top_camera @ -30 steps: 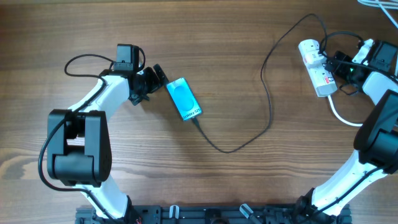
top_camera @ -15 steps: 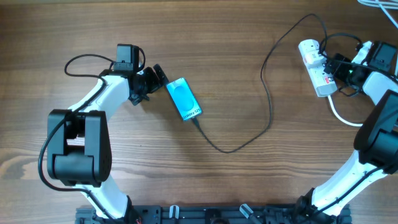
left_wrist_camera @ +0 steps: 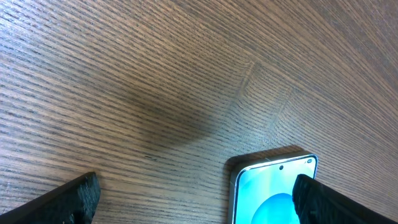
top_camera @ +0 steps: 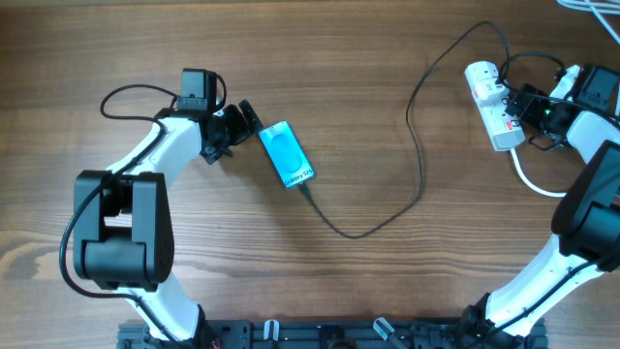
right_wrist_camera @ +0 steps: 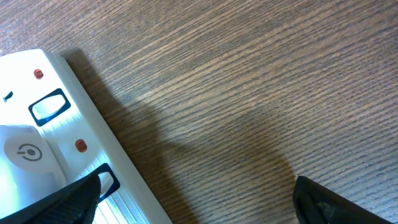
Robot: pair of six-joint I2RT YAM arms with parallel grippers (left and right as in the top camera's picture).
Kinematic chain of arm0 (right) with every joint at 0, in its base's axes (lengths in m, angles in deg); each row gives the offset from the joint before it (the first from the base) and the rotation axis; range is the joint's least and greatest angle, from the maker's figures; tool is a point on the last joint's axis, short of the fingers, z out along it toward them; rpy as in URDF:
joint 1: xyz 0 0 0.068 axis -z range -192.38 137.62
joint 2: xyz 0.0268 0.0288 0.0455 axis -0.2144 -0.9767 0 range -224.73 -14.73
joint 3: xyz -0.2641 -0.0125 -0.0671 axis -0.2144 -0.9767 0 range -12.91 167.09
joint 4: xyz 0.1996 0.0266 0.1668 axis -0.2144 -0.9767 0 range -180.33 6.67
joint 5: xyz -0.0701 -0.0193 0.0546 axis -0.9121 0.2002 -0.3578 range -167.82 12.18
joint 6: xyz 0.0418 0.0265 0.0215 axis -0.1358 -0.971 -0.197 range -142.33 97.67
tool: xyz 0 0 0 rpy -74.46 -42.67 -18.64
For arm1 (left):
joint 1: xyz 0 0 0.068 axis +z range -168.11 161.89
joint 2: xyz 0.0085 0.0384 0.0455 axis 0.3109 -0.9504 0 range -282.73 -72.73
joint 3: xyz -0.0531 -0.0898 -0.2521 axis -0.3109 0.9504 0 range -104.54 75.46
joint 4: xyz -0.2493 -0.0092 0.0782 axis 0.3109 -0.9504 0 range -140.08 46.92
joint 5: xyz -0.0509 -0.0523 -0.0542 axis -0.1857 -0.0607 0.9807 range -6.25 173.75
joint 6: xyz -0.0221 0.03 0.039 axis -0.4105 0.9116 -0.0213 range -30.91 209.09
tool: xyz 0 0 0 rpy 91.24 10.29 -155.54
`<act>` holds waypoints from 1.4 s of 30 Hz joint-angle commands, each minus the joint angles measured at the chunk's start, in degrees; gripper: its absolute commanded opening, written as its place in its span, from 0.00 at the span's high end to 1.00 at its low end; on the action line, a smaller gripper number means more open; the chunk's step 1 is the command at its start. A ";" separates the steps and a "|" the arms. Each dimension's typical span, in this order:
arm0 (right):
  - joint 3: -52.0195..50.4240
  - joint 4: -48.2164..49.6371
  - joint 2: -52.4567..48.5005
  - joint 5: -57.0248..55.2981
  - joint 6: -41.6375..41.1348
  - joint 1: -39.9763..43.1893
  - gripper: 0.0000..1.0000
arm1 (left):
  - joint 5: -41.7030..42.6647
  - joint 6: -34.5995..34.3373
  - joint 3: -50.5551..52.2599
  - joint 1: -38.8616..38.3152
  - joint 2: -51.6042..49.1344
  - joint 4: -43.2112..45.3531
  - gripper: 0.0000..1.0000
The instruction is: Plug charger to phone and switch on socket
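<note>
The phone (top_camera: 287,155) lies face up, turquoise with a white border, left of centre; its top end shows in the left wrist view (left_wrist_camera: 273,190). The charger's black cable (top_camera: 418,165) loops across the table, and its dark tip (top_camera: 305,190) lies against the phone's lower end. My left gripper (top_camera: 242,120) is open at the phone's upper end, one finger over the phone's corner (left_wrist_camera: 199,202). The white socket strip (top_camera: 494,114) lies at the far right, with red marks and rocker switches (right_wrist_camera: 59,134). My right gripper (top_camera: 524,103) is open beside it, its left finger over a switch (right_wrist_camera: 199,202).
A white plug head (top_camera: 481,73) sits on the strip's far end, and a thick white cord (top_camera: 528,179) curves off toward the right arm. Black arm cables loop near the left wrist (top_camera: 126,95) and above the strip. Bare wood lies between the arms.
</note>
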 commanded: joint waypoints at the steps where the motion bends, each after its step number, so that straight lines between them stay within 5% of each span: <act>1: -0.79 -1.77 -1.51 2.78 0.44 -0.74 0.00 | -0.96 -0.15 0.46 0.13 -0.39 -0.48 0.00; 42: -0.79 -0.17 -1.51 -1.75 6.84 -3.10 0.00 | -0.96 -0.15 0.46 0.13 -0.39 -0.48 0.00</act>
